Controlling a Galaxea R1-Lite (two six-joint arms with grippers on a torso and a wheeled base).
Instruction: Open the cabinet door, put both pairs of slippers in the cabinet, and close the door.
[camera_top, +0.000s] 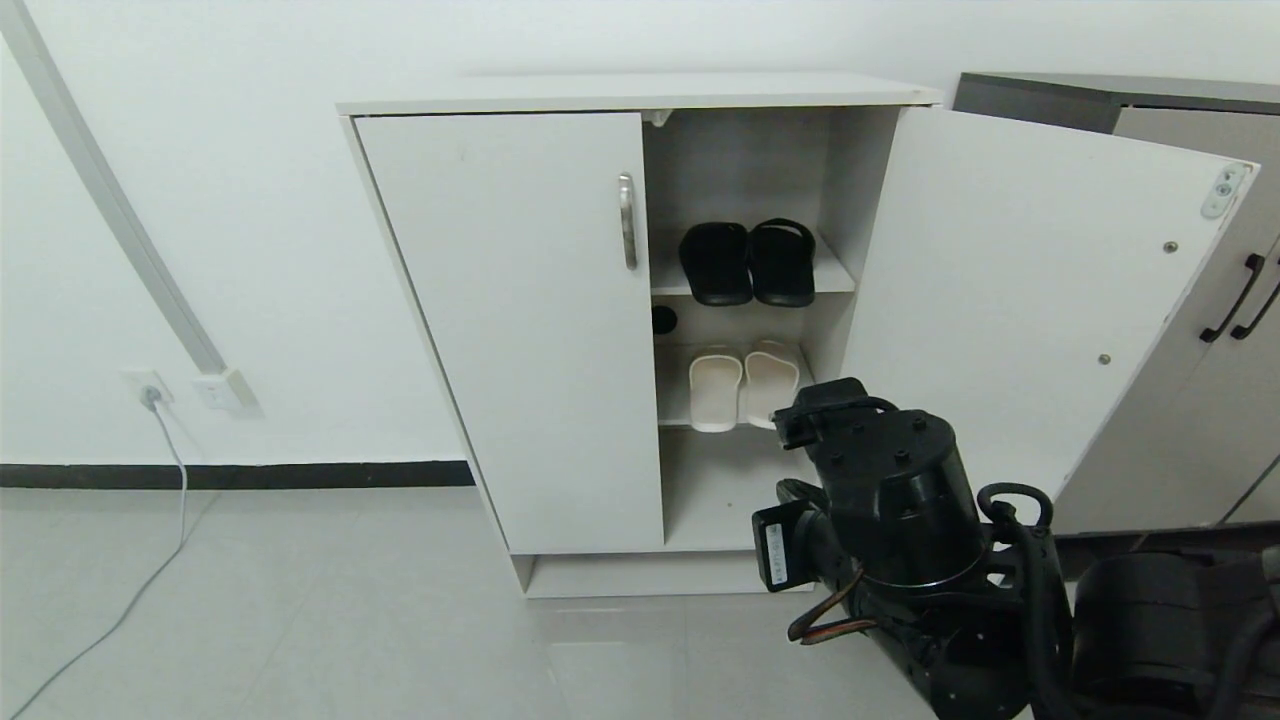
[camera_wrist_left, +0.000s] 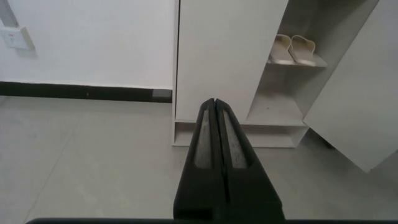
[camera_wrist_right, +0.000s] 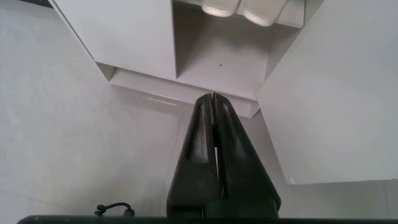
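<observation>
The cabinet looks like white laminated board, smooth and matt, and its open door has the same finish on the inner face. The handle on the cabinet's closed door is brushed metal with a dull shine. On the cabinet's upper shelf the black slippers look matt and rubbery. On its middle shelf the cream slippers look like smooth moulded foam. The floor before the cabinet is grey tile, glossy enough to mirror the cabinet's base. The wall behind the cabinet is matt white. The left gripper is black plastic with grey, finely rough pads. The right gripper is smooth, slightly glossy black.
</observation>
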